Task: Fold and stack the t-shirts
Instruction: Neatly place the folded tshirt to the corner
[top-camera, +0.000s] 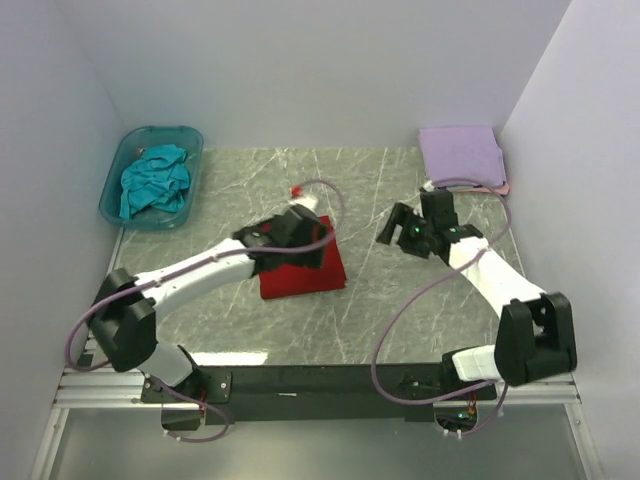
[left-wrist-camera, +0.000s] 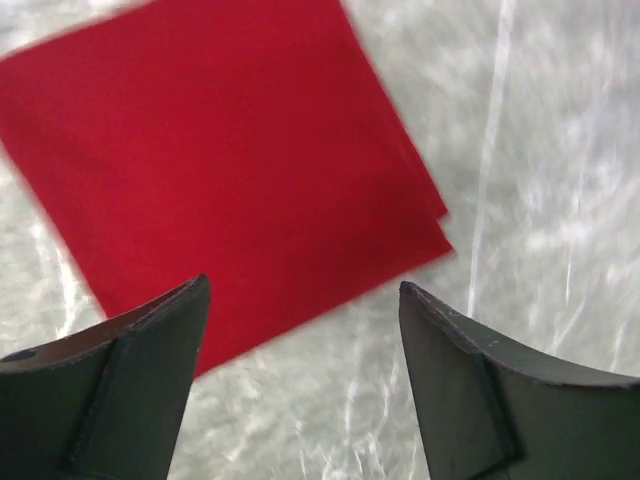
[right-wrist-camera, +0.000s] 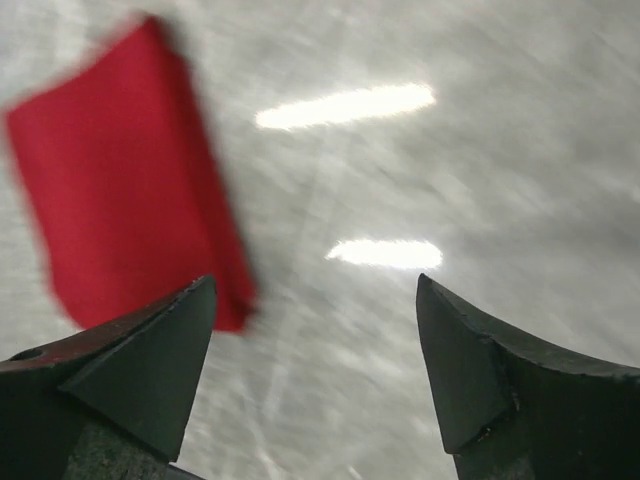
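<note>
Beyond the black bar at the near edge, past the arm bases, runs the green, marble-veined worktop (top-camera: 400, 320). A little further in, the left gripper (left-wrist-camera: 305, 290) hangs over the near edge of the deep red t-shirt (left-wrist-camera: 220, 160), jaws spread wide with nothing between them. The right gripper (right-wrist-camera: 315, 285) hovers off to the shirt's right, apart from it, equally wide and holding nothing (its view is blurred, so fine detail is lost).

The red shirt lies mid-worktop as a flat, roughly square packet. At its right corner two layers sit slightly offset. The fold looks finished, so the step in hand is probably getting this packet onto the pile.

To do that well, each gripper should bite one side of the packet through every layer, the offset corner included. Both should lift together and keep it level, so that it does not sag open.

Beyond, in the far right corner, the lavender t-shirt (top-camera: 460, 152) lies folded, with a sliver of the pale pink t-shirt (top-camera: 504, 188) showing under its right edge. The red one should land square on top. In the far left corner, the teal t-shirt (top-camera: 155, 185) sits crumpled in the tub (top-camera: 160, 130), not yet folded.
</note>
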